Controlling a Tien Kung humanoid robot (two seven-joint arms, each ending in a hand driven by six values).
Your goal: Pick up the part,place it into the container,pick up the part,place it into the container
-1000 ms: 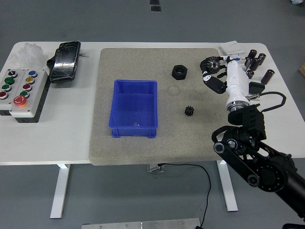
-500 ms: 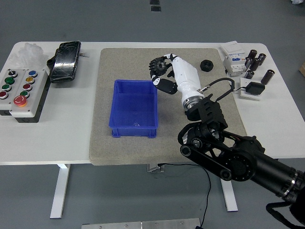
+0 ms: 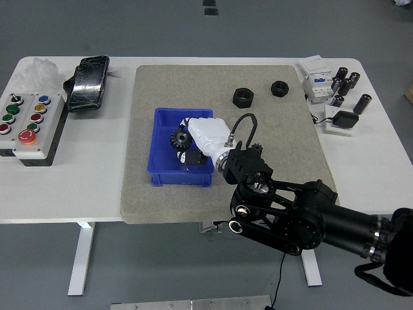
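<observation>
My right hand [image 3: 185, 147] is white, on a black arm that comes in from the lower right. It reaches into the blue container [image 3: 164, 171] on the left part of the grey mat [image 3: 142, 194]. Its fingers are curled around a black gear [image 3: 178, 137], held low inside the container near its middle. I cannot tell whether the gear touches the container floor. Two black nuts lie on the mat's far right part, a larger one [image 3: 243, 97] and a smaller one [image 3: 279, 87]. My left arm is out of view.
A grey button box [image 3: 26, 123], a black device [image 3: 87, 82] and a white wad [image 3: 37, 70] sit at the table's left. Black cylinders and small electrical parts [image 3: 339, 87] and a black adapter [image 3: 342, 120] sit at the right. My arm covers the mat's lower right.
My right hand has carried the gear from the mat's upper right, across the mat's upper middle, down and left into the blue container.
</observation>
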